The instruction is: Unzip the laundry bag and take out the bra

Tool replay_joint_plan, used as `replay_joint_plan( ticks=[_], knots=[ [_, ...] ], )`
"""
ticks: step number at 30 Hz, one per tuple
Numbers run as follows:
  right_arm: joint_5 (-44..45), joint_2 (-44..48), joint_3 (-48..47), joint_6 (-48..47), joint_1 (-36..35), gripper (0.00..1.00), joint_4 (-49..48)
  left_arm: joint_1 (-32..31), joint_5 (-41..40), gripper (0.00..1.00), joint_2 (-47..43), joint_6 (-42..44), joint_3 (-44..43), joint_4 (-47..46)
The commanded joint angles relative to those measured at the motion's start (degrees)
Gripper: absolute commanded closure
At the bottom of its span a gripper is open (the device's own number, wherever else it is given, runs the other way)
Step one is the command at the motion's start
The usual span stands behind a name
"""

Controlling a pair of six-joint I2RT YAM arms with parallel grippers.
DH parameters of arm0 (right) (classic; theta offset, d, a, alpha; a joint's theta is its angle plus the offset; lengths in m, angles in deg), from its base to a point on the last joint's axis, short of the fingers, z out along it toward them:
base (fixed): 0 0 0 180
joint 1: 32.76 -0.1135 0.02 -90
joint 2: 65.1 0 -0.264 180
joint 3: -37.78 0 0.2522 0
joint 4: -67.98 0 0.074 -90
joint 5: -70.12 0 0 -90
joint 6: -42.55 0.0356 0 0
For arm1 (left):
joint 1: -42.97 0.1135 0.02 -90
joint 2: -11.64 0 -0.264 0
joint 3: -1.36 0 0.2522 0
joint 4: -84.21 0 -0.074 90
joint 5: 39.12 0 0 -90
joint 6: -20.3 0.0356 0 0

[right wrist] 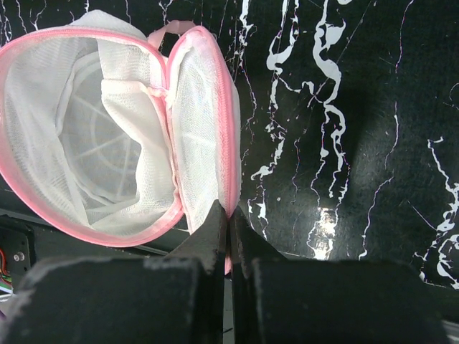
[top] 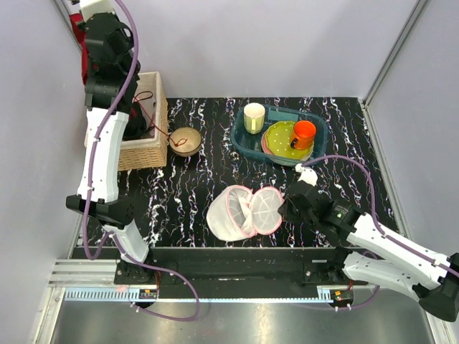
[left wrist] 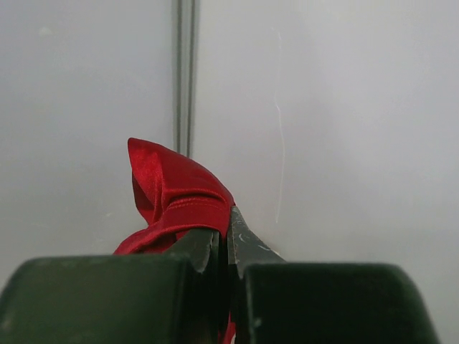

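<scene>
Two items. Bra (left wrist: 176, 197): hanging aloft back-L by wicker basket (top: 147, 147), L jaws clenching its satin fold; seeming light, limp, slippery, so pinching at stitched band. Laundry bag (top: 244, 211): lying unzipped on surface, near-centre, R jaws gripping pink trim; looking floppy, snag-prone.

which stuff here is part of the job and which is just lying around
Job: laundry bag, bra, left claw, right claw.
Lying about: basket, bowl, tray, cup, mug, plate.
</scene>
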Motion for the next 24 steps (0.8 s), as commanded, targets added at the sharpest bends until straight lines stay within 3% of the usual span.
replay_joint_plan(
  ticks=[1, 17, 20, 24],
  knots=[
    [1.11, -0.67, -2.74, -0.72, -0.35, 1.00, 0.20, 2.35, 0.28, 1.00, -0.82, -0.47, -2.50, -6.65],
    [-0.56, -5.94, -3.00, -2.21, -0.26, 1.00, -3.04, 11.23, 6.24, 1.00, 8.76, -13.10, -5.84, -10.08],
    [-1.78, -7.69, -3.18, -2.30, -0.35, 1.00, -4.27, 14.56, 11.07, 1.00, 9.55, -19.68, -5.13, -7.90],
    [-2.76, -11.03, -3.97, -3.44, -0.35, 1.00, -5.77, 16.33, 14.15, 1.00, 10.87, -21.39, -4.61, -6.40]
  ],
)
